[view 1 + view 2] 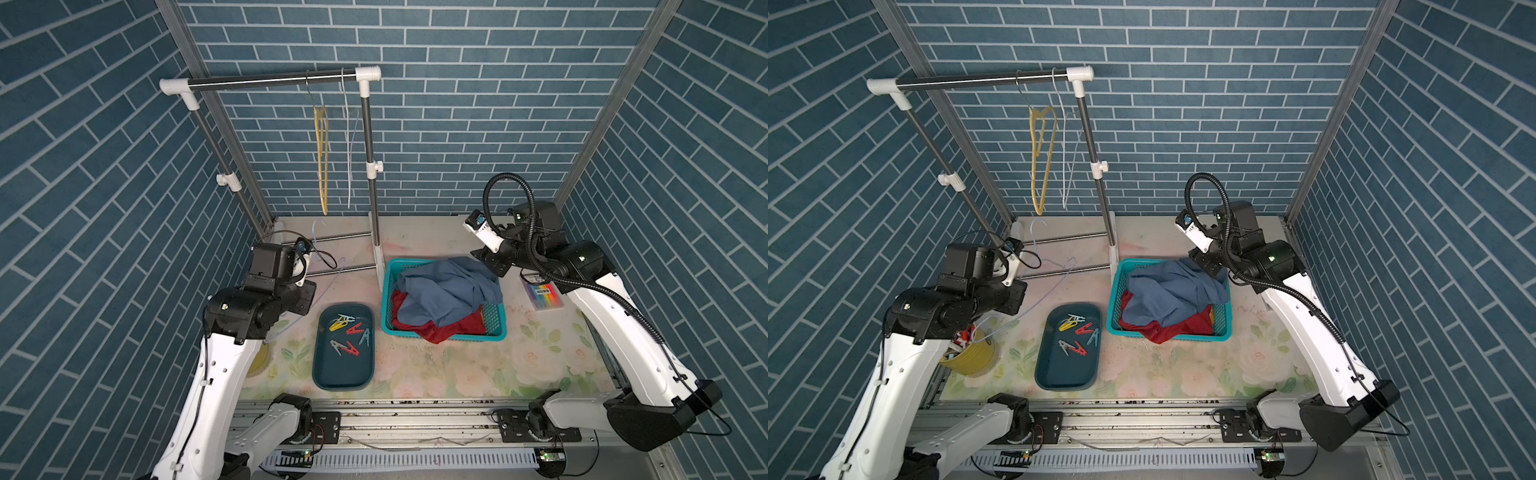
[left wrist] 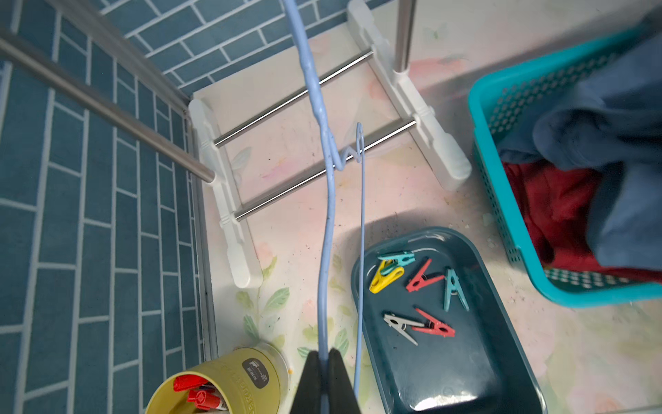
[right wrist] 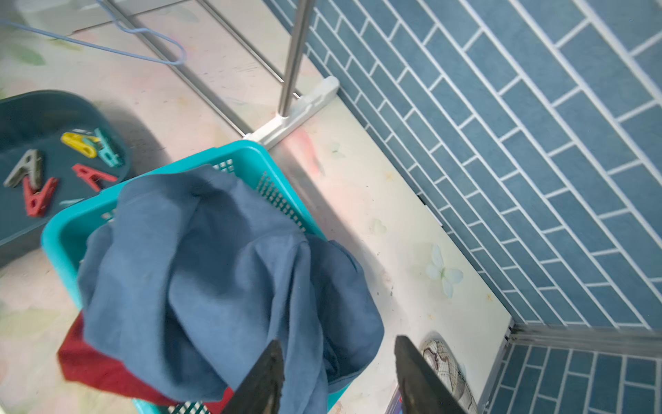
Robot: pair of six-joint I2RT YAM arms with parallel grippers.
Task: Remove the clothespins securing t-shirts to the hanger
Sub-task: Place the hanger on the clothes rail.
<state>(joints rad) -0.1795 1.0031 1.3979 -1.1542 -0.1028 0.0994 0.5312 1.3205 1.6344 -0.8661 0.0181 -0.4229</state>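
Several clothespins (image 1: 348,330) (image 2: 419,297) (image 3: 53,168), yellow, red, teal and grey-white, lie loose in a dark teal tray (image 1: 340,374) (image 2: 447,376). The t-shirts are heaped in a teal basket (image 1: 388,291): a slate blue one (image 1: 449,291) (image 3: 215,269) lies over a dark red one (image 1: 449,330) (image 3: 93,362). My left gripper (image 2: 324,353) is shut on a light blue wire hanger (image 2: 327,222) (image 1: 1054,282), low at the left of the tray. My right gripper (image 3: 338,340) stands open over the basket's far right corner, holding nothing.
A yellow hanger (image 1: 322,158) and a white hanger (image 1: 349,137) hang bare from the rack's rail (image 1: 270,81). The rack's base bars (image 2: 297,96) lie behind the tray. A yellow cup of markers (image 2: 229,380) stands under my left arm. A box of coloured pens (image 1: 542,295) lies right of the basket.
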